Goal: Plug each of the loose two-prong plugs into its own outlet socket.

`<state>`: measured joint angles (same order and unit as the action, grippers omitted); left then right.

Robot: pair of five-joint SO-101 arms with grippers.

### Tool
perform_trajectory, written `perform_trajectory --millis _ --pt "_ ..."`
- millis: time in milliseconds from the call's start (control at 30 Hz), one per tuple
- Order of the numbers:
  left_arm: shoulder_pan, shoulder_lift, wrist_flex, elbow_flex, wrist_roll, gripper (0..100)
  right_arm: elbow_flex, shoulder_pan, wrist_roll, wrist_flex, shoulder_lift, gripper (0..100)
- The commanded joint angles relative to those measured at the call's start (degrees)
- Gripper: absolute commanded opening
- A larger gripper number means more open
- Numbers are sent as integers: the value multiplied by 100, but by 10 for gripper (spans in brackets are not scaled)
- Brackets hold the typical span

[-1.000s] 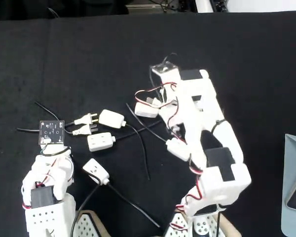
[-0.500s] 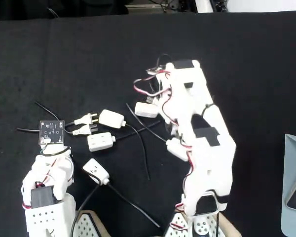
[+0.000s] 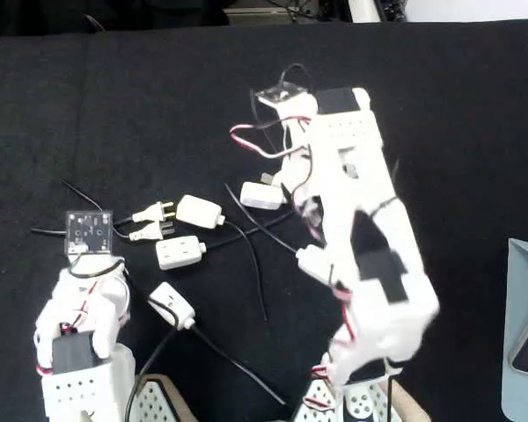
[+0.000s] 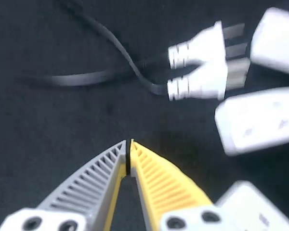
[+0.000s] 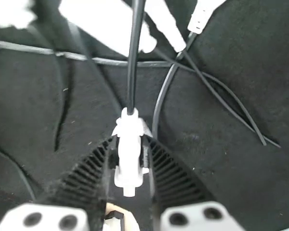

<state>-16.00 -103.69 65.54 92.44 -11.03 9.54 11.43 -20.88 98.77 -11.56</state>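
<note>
Right wrist view gives you the clearest read: your right arm's fingers (image 5: 169, 174) are closed narrowly on a white plug (image 5: 128, 166). Its black cord (image 5: 134, 57) runs straight away from them above the black tabletop (image 5: 250, 48). The plug's other end sits down between the fingers, so you cannot tell which way the prongs face. In the high view the right arm (image 3: 352, 167) stretches over the middle of the tabletop, its tip near a white socket (image 3: 260, 195). The grip itself is probably hidden under the wrist there.

In the left wrist view your left arm's fingers (image 4: 156, 175) are pressed together tip to tip with nothing between them, above bare tabletop. In the high view the left arm (image 3: 79, 325) sits at the near edge on the left. Just beyond it two loose plugs lie side by side. The far plug (image 3: 154, 211) has its prongs just beside a second socket (image 3: 199, 211), and the near plug (image 3: 146, 232) lies close to a third socket (image 3: 179, 253). A fourth socket (image 3: 172, 306) lies beside the left arm.
</note>
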Motion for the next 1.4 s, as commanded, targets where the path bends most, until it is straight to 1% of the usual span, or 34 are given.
perform_trajectory --millis 0,100,200,300,400,500,700,800,967,1067,1200,1300,1367 --pt "31 -35 -545 -892 18 29 -549 387 0 18 1534 11" --pt "31 -18 -1037 -1121 105 29 -1279 835 9 -290 2633 11" --pt "31 -18 -1609 -1147 571 29 -2053 1442 62 -712 3697 11" --pt "48 -18 -2031 -1147 1064 30 -2730 2075 413 -1178 4655 11" --pt "84 -18 -2365 -1147 1345 30 -3266 2593 571 -1565 5393 11" --pt "541 -18 -2488 -1147 1363 30 -3705 2963 730 -1960 5851 11" --pt "2018 -35 -2462 -1341 1354 30 -4382 3569 774 -2585 6211 11" --pt "2510 -35 -2418 -1613 1354 30 -4593 3622 774 -2778 6220 11" --pt "3248 -35 -1688 -2404 1336 30 -4743 3596 774 -2875 6229 11" --pt "3644 -35 -1442 -2563 993 30 -4752 3596 774 -2857 6237 11" --pt "3785 -35 -1398 -2545 607 30 -4884 3596 774 -2866 6255 11" --pt "3820 -35 -1380 -2545 580 30 -4989 3596 774 -2884 6255 11" --pt "3987 -35 -1266 -2563 571 30 -5007 3596 774 -2866 6255 11"
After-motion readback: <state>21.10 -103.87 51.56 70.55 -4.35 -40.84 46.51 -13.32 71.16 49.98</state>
